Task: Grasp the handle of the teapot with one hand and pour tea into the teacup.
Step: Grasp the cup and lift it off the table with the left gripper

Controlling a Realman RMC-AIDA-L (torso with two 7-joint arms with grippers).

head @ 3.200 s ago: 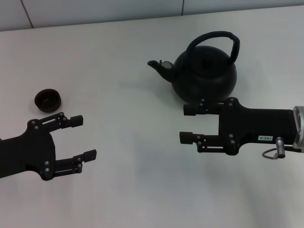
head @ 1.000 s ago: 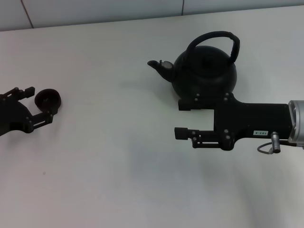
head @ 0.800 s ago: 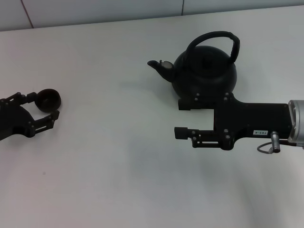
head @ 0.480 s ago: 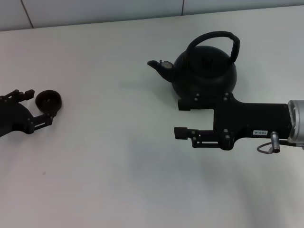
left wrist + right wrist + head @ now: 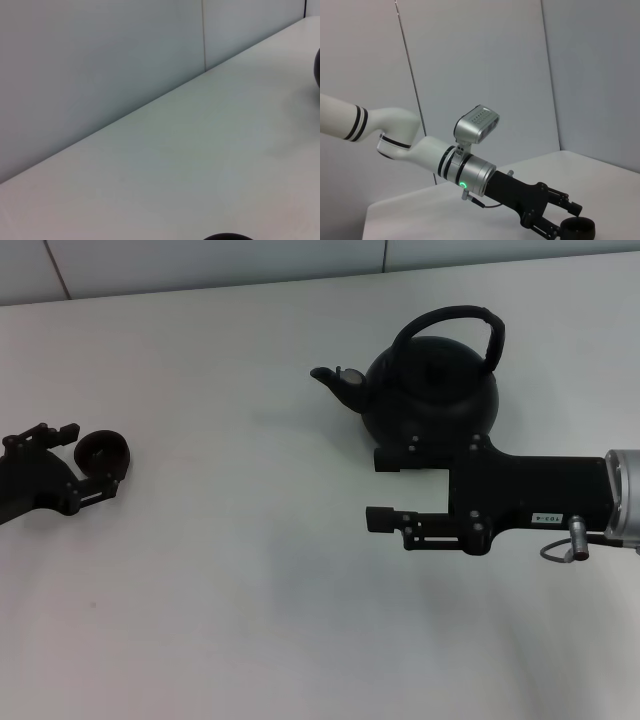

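One teapot (image 5: 430,390), one teacup (image 5: 100,452) between left claw (image 5: 88,458) fingers.

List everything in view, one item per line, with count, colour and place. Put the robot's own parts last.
teapot: one, matte black, far right part of the table, spout pointing toward the robot's left.
handle: one, black arched hoop, standing over the teapot's top, nothing gripping it.
teacup: one, dark brown-black, at the table's left side, between the left gripper's fingers.
table: one, white, under everything.
wall: pale grey panels, behind the table's far edge.
left gripper: one, black, at the left edge, fingers either side of the teacup.
right gripper: one, black, open, just in front of the teapot, near its base.
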